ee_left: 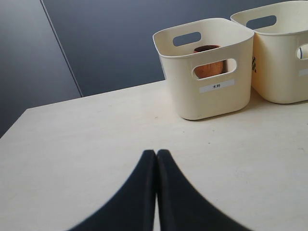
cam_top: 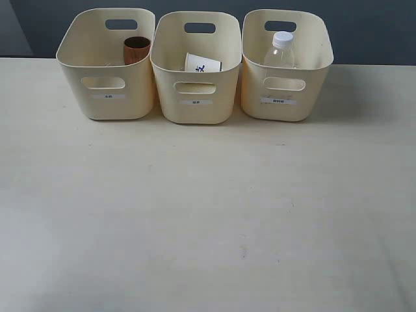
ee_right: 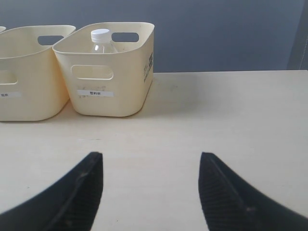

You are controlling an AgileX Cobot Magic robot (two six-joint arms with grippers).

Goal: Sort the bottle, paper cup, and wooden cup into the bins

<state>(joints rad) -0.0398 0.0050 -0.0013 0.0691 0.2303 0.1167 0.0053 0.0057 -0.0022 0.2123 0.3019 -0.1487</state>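
Exterior: high, front-on to bins (cam_top: 195, 97). Wrist views: low over table (ee_left: 72, 144), facing bins.

A pale wooden table (cam_top: 208, 214) stands before a dark grey-blue wall (cam_top: 370, 29)

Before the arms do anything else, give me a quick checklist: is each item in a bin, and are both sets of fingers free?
1. Wooden cup in the left bin: ok, upright inside.
2. Paper cup in the middle bin: ok, it sits tilted.
3. Bottle in the right bin: ok, upright, cap on.
4. Left gripper free: ok, fingers closed together with nothing between them.
5. Right gripper free: ok, fingers apart, holding nothing.
6. Each item matches its bin label: not quite, the right bin's label says plastic cup but it holds a bottle.
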